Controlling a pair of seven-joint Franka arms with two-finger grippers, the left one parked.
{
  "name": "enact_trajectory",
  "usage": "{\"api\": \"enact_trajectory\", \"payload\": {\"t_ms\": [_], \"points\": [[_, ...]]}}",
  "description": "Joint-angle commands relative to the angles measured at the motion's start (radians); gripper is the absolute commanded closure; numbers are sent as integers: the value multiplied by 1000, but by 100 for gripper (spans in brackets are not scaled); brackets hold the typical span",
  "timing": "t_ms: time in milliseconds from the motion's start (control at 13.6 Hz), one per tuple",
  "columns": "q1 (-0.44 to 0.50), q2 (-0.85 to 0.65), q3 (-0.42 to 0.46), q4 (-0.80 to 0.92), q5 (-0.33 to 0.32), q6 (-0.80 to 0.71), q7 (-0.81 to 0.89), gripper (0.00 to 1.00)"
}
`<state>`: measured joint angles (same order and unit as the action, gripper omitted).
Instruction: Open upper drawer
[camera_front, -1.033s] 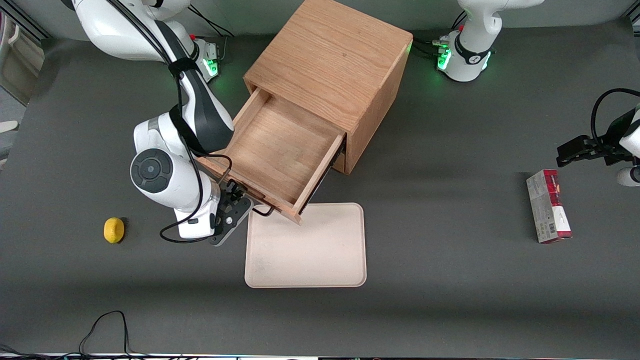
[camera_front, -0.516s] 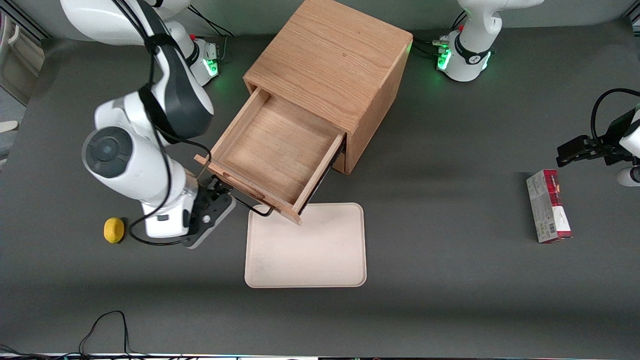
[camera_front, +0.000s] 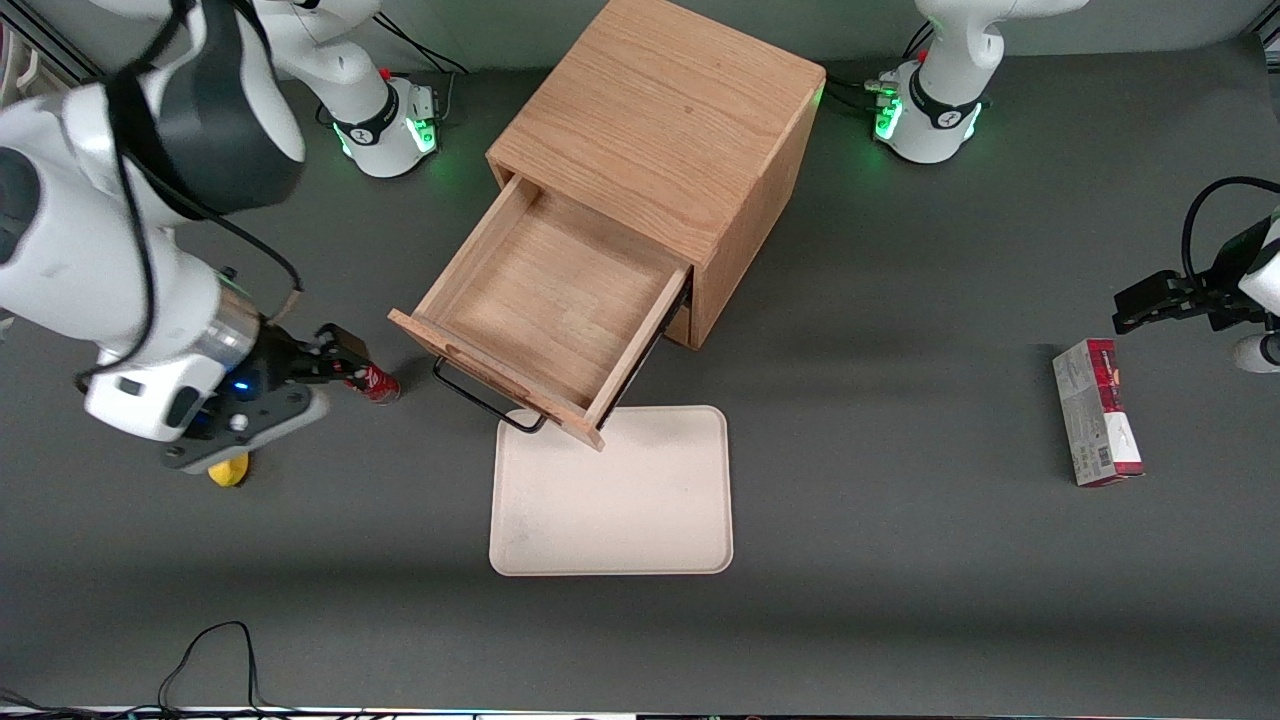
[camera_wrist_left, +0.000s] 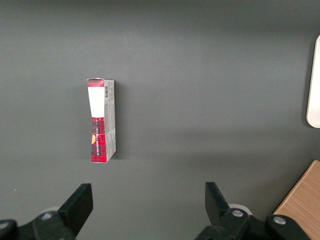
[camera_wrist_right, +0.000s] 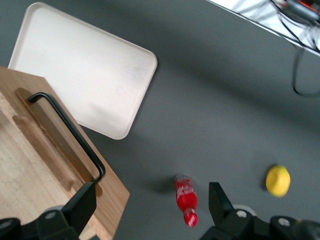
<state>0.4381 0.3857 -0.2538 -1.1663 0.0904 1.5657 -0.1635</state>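
The upper drawer (camera_front: 545, 300) of the oak cabinet (camera_front: 660, 110) stands pulled far out, and its inside is bare. Its black bar handle (camera_front: 480, 395) faces the front camera. My right gripper (camera_front: 335, 358) is open and empty. It hangs above the table, well clear of the handle, toward the working arm's end. In the right wrist view the drawer front (camera_wrist_right: 50, 165) and handle (camera_wrist_right: 67, 132) show beside the open gripper (camera_wrist_right: 151, 200). The lower drawer is hidden under the upper one.
A small red bottle (camera_front: 378, 385) lies on the table under the gripper, also in the right wrist view (camera_wrist_right: 186, 199). A yellow lemon (camera_front: 228, 468) lies nearby. A beige tray (camera_front: 612, 500) sits in front of the drawer. A red box (camera_front: 1097, 412) lies toward the parked arm's end.
My gripper has drawn away toward the working arm's end while rising. The drawer stays pulled out. The red bottle has come into view.
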Motion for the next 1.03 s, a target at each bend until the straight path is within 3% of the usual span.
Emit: {"api": "enact_trajectory", "payload": {"t_ms": [0,369,738,959], "points": [[4,-51,-54,-22,-14,-29,56,0],[-132,-175,-22,-177,-1,-12,144,0],[-419,-330,221,-389,-73,143,140,0],[-467,-350,238,-412,-75,145,137,0]]}}
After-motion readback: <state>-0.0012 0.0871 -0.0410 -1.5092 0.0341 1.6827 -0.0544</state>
